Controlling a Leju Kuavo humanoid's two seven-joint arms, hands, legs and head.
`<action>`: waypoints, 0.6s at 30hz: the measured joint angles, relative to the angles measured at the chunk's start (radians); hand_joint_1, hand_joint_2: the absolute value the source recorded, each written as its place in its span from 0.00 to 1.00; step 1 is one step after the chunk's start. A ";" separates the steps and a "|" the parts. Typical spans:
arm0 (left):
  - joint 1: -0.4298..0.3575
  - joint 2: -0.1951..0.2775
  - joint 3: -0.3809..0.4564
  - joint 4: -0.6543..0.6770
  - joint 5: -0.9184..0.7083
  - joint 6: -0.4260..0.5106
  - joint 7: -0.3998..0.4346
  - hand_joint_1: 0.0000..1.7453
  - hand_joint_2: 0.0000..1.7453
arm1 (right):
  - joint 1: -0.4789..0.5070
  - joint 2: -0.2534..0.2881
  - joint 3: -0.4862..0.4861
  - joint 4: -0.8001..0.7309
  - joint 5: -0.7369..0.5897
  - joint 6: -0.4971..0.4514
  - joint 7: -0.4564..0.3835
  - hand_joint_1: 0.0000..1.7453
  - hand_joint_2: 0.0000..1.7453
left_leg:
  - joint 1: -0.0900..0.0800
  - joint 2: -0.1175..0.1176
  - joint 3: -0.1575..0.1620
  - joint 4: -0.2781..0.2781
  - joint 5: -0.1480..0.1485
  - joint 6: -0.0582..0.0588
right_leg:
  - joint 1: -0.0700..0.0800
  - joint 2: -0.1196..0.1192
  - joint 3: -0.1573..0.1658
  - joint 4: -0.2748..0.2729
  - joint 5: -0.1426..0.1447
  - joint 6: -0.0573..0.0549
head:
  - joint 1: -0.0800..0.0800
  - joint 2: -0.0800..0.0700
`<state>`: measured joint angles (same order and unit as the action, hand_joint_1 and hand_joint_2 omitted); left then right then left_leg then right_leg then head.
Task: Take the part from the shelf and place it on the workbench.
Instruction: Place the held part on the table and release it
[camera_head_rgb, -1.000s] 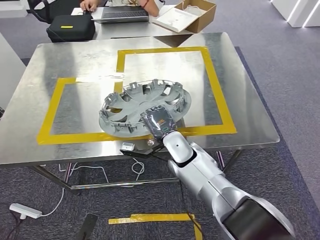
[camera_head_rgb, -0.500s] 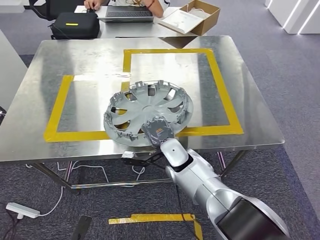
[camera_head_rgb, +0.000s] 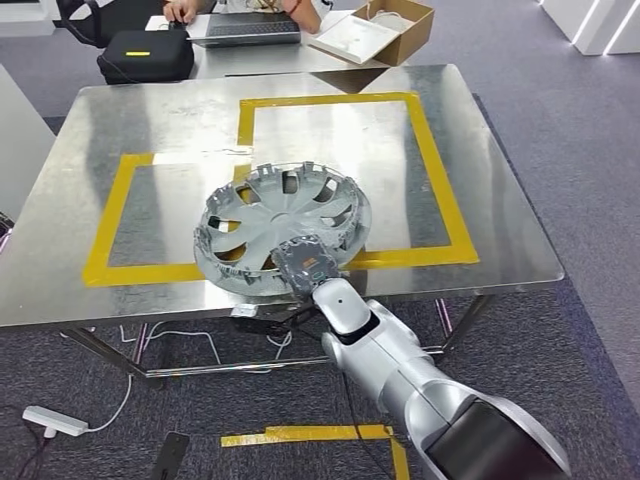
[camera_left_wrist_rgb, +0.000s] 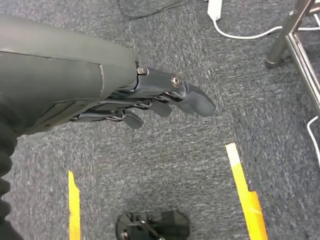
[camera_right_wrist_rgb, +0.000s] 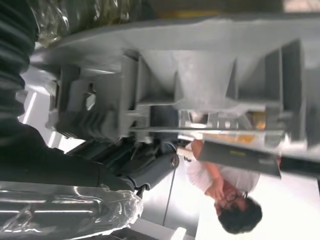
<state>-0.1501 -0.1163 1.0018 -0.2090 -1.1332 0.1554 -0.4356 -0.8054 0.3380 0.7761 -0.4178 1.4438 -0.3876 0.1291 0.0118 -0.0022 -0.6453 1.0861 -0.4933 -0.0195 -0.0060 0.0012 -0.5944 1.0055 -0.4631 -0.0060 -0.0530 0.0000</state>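
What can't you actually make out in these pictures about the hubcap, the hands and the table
- Whether the hubcap touches the workbench: in the head view its near edge is covered by the right hand.
- How the right hand's fingers lie: in the right wrist view the hubcap's ribs hide most of them.
- The person at the far desk: cut off by the head view's top edge.
- The dark object on the carpet: cut by the left wrist view's edge, beyond the left hand.

One grey wheel cover (camera_head_rgb: 285, 228) is lying mid-frame on one steel workbench (camera_head_rgb: 498, 215). Two yellow tape rectangles (camera_head_rgb: 438, 170) are marking its top. One black case (camera_head_rgb: 145, 55), one laptop (camera_head_rgb: 243, 28) and one open cardboard box (camera_head_rgb: 377, 30) are sitting along the upper edge.
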 joint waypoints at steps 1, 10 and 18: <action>0.001 0.000 0.000 0.000 0.002 0.004 0.000 0.00 0.00 | -0.001 0.003 -0.003 0.000 -0.006 0.000 0.000 0.00 1.00 | 0.002 0.000 -0.024 0.056 -0.031 -0.005 | 0.000 -0.001 0.001 -0.002 0.001 -0.002 | -0.002 0.000; 0.016 -0.002 0.001 0.000 0.025 0.018 -0.003 0.00 0.00 | -0.023 0.015 -0.008 -0.012 -0.059 0.116 -0.004 0.00 0.00 | 0.014 -0.001 0.024 -0.040 0.039 -0.014 | 0.004 0.004 -0.007 0.016 -0.009 0.017 | -0.005 0.000; 0.023 -0.006 0.002 0.000 0.031 0.022 -0.005 0.00 0.00 | -0.031 0.016 0.005 -0.028 -0.083 0.115 -0.024 0.00 0.00 | 0.010 -0.002 0.024 -0.051 0.037 0.034 | 0.002 0.000 -0.131 0.260 -0.129 0.044 | 0.006 0.000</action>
<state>-0.1272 -0.1223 1.0033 -0.2090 -1.1021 0.1778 -0.4406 -0.8365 0.3544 0.7812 -0.4456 1.3609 -0.2728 0.1048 0.0219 -0.0044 -0.6210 1.0354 -0.4565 0.0145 -0.0044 0.0016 -0.7253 1.2651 -0.5923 0.0384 -0.0474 0.0000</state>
